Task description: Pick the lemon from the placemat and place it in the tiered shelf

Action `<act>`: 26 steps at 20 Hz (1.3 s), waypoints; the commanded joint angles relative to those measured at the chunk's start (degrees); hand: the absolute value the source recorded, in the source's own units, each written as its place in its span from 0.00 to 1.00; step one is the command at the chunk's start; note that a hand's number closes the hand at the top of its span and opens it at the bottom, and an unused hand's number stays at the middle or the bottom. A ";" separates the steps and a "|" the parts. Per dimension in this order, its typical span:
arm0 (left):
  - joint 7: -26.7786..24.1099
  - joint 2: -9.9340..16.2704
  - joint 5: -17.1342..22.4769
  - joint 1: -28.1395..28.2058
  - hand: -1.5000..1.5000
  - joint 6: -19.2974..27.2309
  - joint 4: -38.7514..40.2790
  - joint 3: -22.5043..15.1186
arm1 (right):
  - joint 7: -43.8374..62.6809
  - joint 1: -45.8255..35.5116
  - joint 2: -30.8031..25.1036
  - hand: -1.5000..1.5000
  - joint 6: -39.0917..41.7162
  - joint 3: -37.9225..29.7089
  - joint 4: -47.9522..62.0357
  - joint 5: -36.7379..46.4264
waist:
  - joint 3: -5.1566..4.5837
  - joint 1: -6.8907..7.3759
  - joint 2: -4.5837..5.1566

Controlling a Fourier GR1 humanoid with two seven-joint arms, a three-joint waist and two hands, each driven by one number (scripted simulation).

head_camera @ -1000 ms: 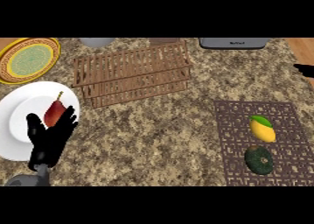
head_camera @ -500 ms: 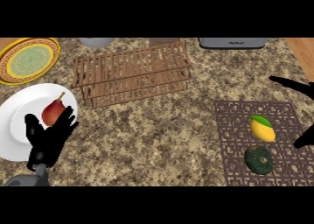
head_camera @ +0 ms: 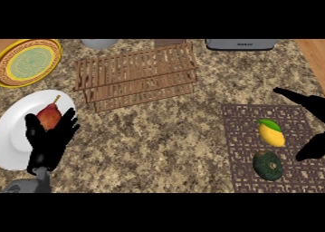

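Granite-patterned counter, speckled brown and tan, fills the head view, with strips of wood showing at the upper left and upper right corners. At about 3 o'clock from the counter's middle lies a dark brown openwork placemat. On it rests the lemon, yellow with a green tip at its upper end, and just below the lemon, at 6 o'clock from it, a dark green round fruit. The two lie close together, but whether they touch cannot be told.

The right hand enters from the right edge, spread wide: one finger points toward 10 o'clock above the placemat's top edge, and the thumb reaches down to the lemon's 4 o'clock side. The lemon sits at 8 o'clock from the palm, near the open span of the hand, and nothing is held.

The tiered shelf, made of brown wooden slats, lies at 12 o'clock on the counter, well apart from the lemon and at 10 o'clock from it.

At 9 o'clock stands a white plate bearing a red pear. The left hand rests over the plate's lower right part, fingers straight and pointing up, holding nothing. A yellow patterned plate occupies the 10 o'clock corner. A grey bowl and a grey appliance sit along the top edge.
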 commanded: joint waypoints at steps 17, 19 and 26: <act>2.24 -3.47 -4.42 -0.70 0.50 -3.27 -0.71 5.07 | -4.74 -1.22 13.02 0.00 -7.97 -4.18 10.83 21.78 | 0.01 0.24 0.08; 0.64 -5.00 -6.94 2.96 0.50 -1.58 -2.92 3.15 | -8.59 -1.13 11.52 0.00 -9.84 -5.62 13.40 22.65 | 0.02 0.32 0.07; -0.77 -8.71 -9.77 -1.35 0.50 -0.97 1.24 1.99 | -10.96 -3.74 16.99 0.00 -12.60 -6.52 19.21 24.58 | 0.01 0.19 0.15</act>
